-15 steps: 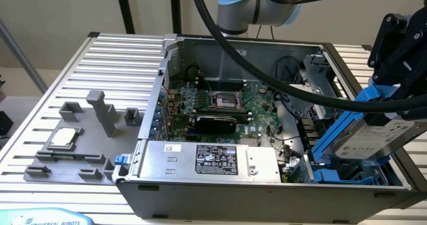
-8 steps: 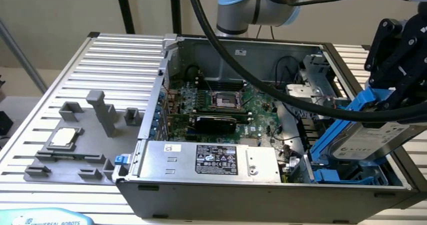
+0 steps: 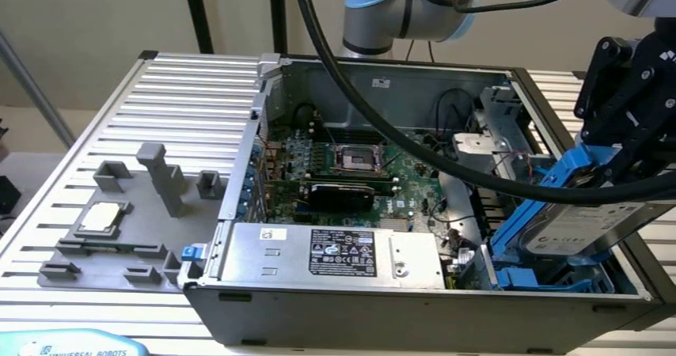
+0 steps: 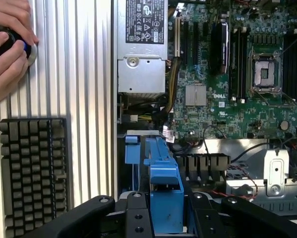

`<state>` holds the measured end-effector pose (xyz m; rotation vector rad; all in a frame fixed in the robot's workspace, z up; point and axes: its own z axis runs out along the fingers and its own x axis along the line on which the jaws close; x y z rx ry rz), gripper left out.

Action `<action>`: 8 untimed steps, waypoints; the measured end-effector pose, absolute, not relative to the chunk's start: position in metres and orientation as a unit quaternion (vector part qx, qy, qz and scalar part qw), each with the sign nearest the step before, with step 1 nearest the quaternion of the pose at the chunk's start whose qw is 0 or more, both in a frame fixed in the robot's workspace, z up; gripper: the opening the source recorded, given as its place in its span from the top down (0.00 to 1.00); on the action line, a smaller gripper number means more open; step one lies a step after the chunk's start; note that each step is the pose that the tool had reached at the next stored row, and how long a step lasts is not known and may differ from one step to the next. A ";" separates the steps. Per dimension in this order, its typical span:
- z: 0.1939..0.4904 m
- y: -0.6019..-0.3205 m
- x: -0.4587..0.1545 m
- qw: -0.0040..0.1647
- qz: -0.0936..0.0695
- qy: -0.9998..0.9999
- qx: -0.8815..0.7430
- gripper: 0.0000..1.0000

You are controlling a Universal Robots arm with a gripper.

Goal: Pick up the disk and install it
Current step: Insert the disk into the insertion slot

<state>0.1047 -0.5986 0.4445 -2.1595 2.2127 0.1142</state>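
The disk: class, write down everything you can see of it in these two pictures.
The disk is a flat, rectangular, silver-grey drive, metal by its look, with a white printed label, clipped in a bright blue plastic frame. The gripper clamps it by that frame. It hangs tilted, label showing in the exterior view, over the blue drive bay at the corner of the open computer case on the exterior view's right. Whether it touches the bay cannot be told.
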 end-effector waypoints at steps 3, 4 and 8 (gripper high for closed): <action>0.443 -0.599 0.105 0.024 0.037 0.715 -0.698 0.67; 0.443 -0.599 0.105 0.024 0.037 0.715 -0.698 0.67; 0.441 -0.599 0.105 0.024 0.037 0.715 -0.698 0.67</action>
